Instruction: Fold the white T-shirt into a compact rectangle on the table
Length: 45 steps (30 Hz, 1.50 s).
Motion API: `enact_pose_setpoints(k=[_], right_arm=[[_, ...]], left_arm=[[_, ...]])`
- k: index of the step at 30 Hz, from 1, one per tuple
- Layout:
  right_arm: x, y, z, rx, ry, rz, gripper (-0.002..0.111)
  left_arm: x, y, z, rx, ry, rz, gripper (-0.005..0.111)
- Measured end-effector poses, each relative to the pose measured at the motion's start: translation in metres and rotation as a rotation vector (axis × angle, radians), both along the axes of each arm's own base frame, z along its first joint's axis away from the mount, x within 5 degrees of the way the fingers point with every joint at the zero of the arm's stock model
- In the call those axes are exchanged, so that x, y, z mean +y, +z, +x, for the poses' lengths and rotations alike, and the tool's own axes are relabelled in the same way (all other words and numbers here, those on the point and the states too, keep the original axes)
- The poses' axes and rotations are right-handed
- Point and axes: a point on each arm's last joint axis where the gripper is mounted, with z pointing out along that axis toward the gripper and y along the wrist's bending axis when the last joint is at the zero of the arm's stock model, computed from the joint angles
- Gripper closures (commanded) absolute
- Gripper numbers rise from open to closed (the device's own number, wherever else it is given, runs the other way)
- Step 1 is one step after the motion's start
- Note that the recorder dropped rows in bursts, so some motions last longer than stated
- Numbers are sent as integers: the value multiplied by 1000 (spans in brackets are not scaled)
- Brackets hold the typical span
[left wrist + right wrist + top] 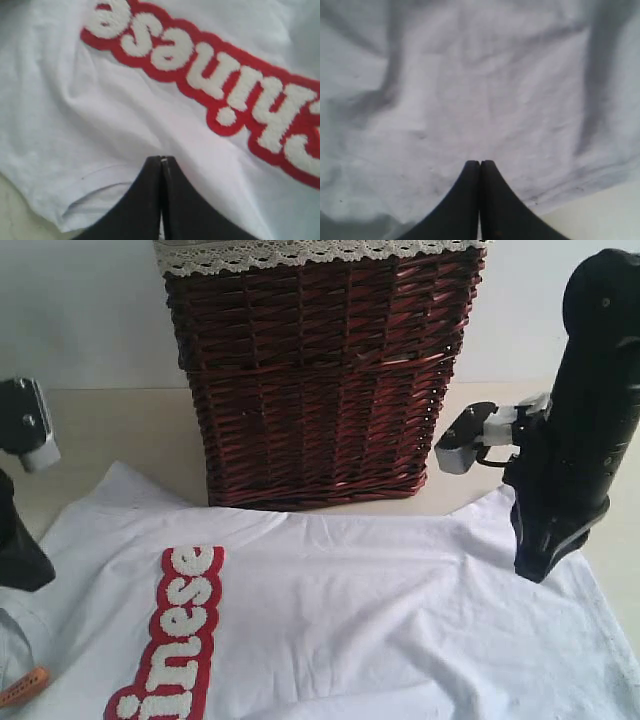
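As the white T-shirt [400, 620] lies: spread lettering-up on the table [120, 430], at 6 o'clock from the wicker basket [320, 380].
Long axis: judged to run 9-to-3 o'clock in the exterior view, with the orange neck tag [22, 685] at the 9 end.
Left gripper [161, 165]: jaws pressed together, empty, above a hemmed edge beside the lettering [215, 80].
Right gripper [480, 167]: jaws pressed together, empty, above plain fabric near the shirt's 2 o'clock corner.
Nearer arm: each is nearest its own end; both likely need to open before grasping.

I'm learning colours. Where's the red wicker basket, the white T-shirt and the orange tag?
dark red-brown wicker basket [320, 380], exterior view, front wall
white T-shirt [400, 620], exterior view, plain cloth
small orange tag [25, 686], exterior view, its middle
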Motion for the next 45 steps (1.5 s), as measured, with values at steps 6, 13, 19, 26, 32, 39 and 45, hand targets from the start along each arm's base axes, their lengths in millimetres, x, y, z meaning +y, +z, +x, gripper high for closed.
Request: enact_pose_setpoints(k=[6,13,19,26,32,39,45], right_arm=[[11,-2,-30,-66,140,-42,108],[22,-10,-66,-224,308,-114,108],[21,-14,-82,-282,395,-151,108],[21,-16,-83,-292,396,-146,108],[22,-16,-83,-295,392,-143,95],[22,-16,-82,-300,382,-142,70],[23,-16,-80,-332,369,-131,66]], left_arm=[[2,-31,-22,23,-204,204,75],[-4,-45,-29,-42,-263,232,57],[2,-57,-36,-41,-376,301,57],[3,-63,-32,-168,-411,319,56],[2,-67,-30,-160,-321,299,36],[5,-72,-36,-95,-302,310,34],[5,-89,-40,-73,-311,308,34]])
